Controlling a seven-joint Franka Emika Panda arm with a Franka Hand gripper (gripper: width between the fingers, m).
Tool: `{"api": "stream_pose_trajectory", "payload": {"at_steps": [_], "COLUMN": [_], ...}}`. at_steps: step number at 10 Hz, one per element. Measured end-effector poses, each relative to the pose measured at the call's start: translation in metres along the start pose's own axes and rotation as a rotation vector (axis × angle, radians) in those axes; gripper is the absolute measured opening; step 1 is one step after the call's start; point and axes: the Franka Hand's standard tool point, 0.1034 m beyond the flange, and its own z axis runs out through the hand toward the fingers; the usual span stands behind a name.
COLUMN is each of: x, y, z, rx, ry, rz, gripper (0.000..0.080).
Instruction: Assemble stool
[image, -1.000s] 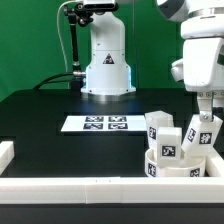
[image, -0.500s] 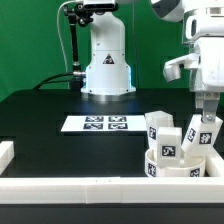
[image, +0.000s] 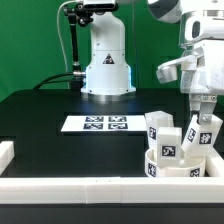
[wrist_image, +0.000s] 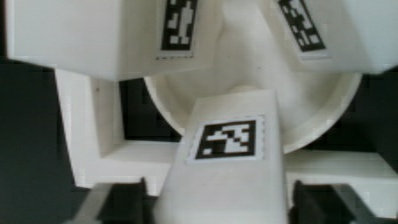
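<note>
Hand on the last leg: a small tilt can spoil the whole stool.

The disc (image: 172, 165) lies on the bench (image: 60, 110) at the front rail (image: 90, 190), with three legs standing in it. The hand (image: 205, 112) is over the leg (image: 202, 132) farthest from the marker board (image: 98, 123), its fingers (wrist_image: 121, 200) still fairly wide open but closing on it. If the grip is not centred, pulling away may tilt this leg, push its neighbour (image: 167, 140), or lift the disc.
</note>
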Motion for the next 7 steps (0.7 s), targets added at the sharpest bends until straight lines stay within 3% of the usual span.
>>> {"api": "stream_pose_trajectory", "payload": {"at_steps": [1,7], "x": [0.0,-0.0004], "y": [0.0007,0.0008], "z": [-0.0006,-0.0006], "rx": [-0.002,-0.002], "ry": [0.001,0.0], "rz": [0.001,0.058], "gripper": [0.0346,0.0346]}}
